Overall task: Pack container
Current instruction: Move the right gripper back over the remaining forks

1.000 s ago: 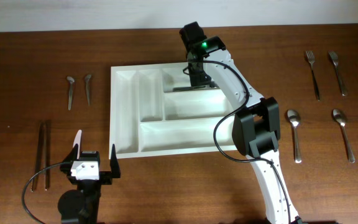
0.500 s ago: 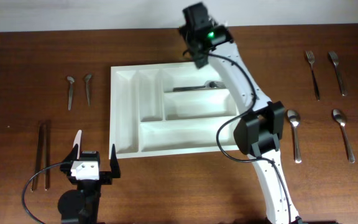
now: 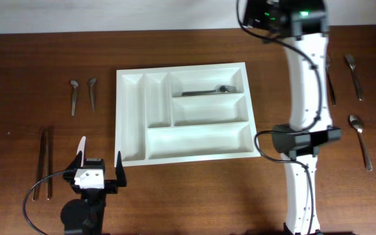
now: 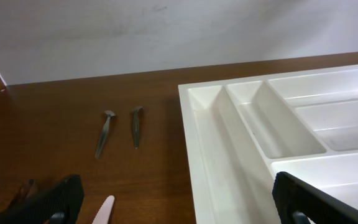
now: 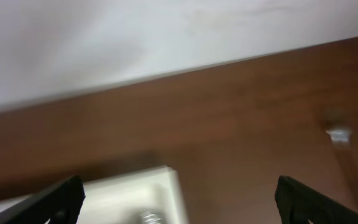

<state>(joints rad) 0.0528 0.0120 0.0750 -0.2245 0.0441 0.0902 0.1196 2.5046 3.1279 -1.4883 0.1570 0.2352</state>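
Scanning from the left edge of the dark wooden table [image 3: 18,65]: two thin rods [image 3: 46,163] lie side by side, parallel, near the edge. Beyond them, two small spoons [image 3: 82,95] lie close together, bowls toward the far side, well apart from the tray.

Left gripper [image 3: 100,168] sits at the near edge, just beside the container's near-left corner, not touching it. Its fingers [image 4: 58,198] are spread wide in the wrist view, nothing between them.

Container [image 3: 118,117]: centre of the table, large white rectangular plastic tray, glossy, raised rim, rounded inner corners, turned slightly off square to the table edge. Five compartments: two narrow upright ones at left, the outer one running the full depth; three long horizontal ones stacked to the right, the nearest being the widest. One metal utensil [image 3: 204,92] lies lengthwise in the farthest horizontal compartment, head toward the right. Other four compartments hold nothing visible.

Right arm [image 3: 305,98] stretches from the near edge to the far edge, right of the tray. Right gripper [image 5: 179,186] is beyond the tray's far-right corner, above the table; fingers [image 5: 58,202] fully apart, holding nothing. Picture blurred.

Far right: a fork [image 3: 331,85] partly behind the arm, another utensil [image 3: 354,76], one spoon [image 3: 360,140].
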